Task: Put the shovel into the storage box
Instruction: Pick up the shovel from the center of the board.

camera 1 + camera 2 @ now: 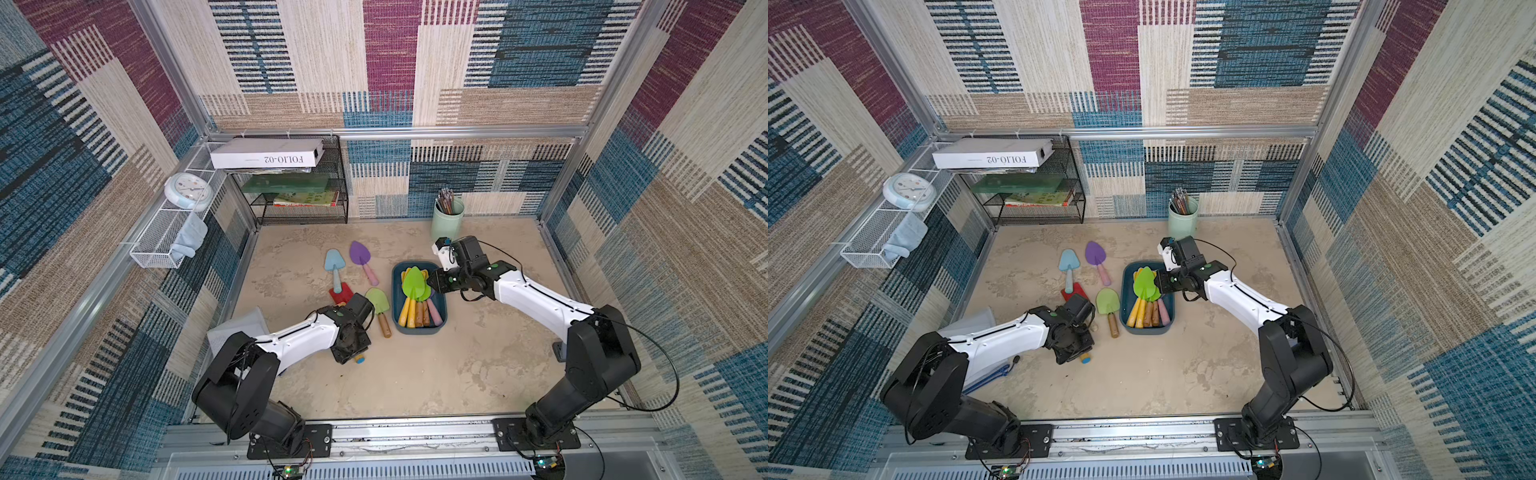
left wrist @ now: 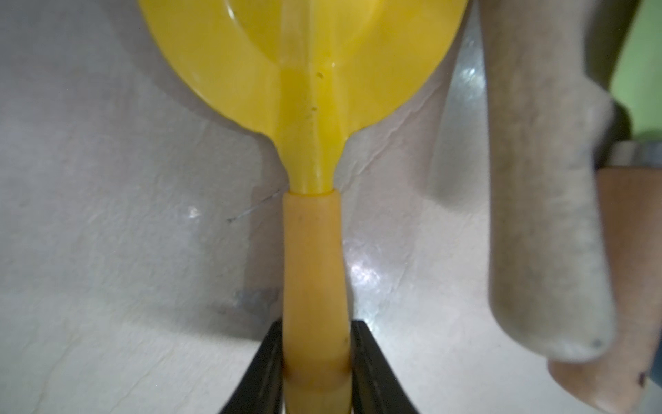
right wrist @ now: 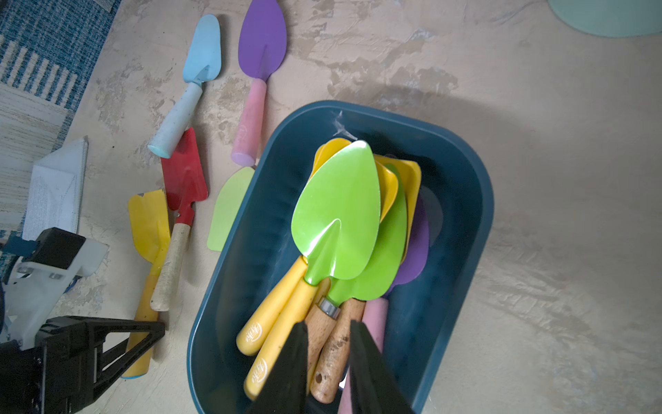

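Yellow shovel (image 2: 308,107), glossy blade, matte handle

1. Left arm (image 1: 299,336): white shell, black joints, and there's a green dot (image 1: 340,314) near the wrist.
2. Right arm (image 1: 536,299): same white-and-black build, with a thin black cable (image 1: 676,374) looping off it.
3. Black base plate (image 1: 511,440), silver screws showing.
4. Right arm's fingers (image 3: 290,365): black, wedge-shaped.

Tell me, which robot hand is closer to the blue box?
Right. The right gripper hangs over the storage box, above the handles inside. The left gripper is outside it, off to one side, shut on the yellow shovel.
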Controlling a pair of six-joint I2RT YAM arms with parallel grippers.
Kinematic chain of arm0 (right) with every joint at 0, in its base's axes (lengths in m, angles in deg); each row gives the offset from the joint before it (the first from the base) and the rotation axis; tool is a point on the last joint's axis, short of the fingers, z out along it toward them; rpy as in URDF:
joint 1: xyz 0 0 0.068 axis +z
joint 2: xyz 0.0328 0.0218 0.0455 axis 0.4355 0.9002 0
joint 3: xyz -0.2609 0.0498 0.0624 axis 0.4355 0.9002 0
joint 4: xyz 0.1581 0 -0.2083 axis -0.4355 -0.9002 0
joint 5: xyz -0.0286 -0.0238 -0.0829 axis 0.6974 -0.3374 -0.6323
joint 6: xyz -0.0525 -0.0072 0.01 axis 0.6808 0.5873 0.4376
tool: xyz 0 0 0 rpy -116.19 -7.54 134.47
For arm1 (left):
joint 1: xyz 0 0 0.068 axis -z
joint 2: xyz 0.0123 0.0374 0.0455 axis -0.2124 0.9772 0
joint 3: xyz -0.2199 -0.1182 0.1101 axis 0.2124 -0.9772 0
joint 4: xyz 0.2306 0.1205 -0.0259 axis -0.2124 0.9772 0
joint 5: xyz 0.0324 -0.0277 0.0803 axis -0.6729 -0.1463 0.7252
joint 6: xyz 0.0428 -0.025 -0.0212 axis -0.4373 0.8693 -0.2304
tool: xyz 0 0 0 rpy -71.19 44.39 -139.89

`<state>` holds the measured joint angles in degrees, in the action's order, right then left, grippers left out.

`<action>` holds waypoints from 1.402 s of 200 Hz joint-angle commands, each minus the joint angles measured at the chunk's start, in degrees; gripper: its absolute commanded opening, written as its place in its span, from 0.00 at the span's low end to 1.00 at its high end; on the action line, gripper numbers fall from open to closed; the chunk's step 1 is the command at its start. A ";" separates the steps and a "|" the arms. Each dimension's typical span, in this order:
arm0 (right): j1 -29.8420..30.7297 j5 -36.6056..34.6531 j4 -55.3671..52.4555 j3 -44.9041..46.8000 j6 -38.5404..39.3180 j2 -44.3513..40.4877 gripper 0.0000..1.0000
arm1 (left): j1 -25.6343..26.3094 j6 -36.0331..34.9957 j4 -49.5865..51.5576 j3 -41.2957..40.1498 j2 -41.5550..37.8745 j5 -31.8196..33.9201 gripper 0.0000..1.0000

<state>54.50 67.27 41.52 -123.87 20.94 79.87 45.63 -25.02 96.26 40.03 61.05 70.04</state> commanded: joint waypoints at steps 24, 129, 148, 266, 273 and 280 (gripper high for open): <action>0.00 0.69 0.89 -0.07 0.50 -0.02 0.24 | -0.05 0.16 1.09 0.42 -0.46 0.38 0.05; -0.07 6.68 2.07 -1.54 0.03 1.74 0.24 | -0.05 -7.74 9.73 4.66 -12.29 0.97 0.00; -0.11 9.43 3.27 -1.40 -0.87 1.91 0.25 | 0.11 -11.64 9.66 6.70 -14.55 -0.54 0.00; 1.69 10.89 11.00 0.47 -9.33 -3.76 0.36 | 2.79 -23.46 7.67 26.97 0.20 -7.65 0.00; 2.03 10.59 11.37 0.36 -9.41 -3.55 0.37 | 3.17 -23.42 7.94 28.28 1.56 -7.99 0.00; 2.36 10.49 11.78 0.16 -9.45 -3.24 0.37 | 3.60 -23.46 8.47 29.54 2.88 -8.09 0.00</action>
<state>55.99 79.55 50.31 -123.34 13.07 76.40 48.27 -47.33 104.63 66.17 60.68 63.57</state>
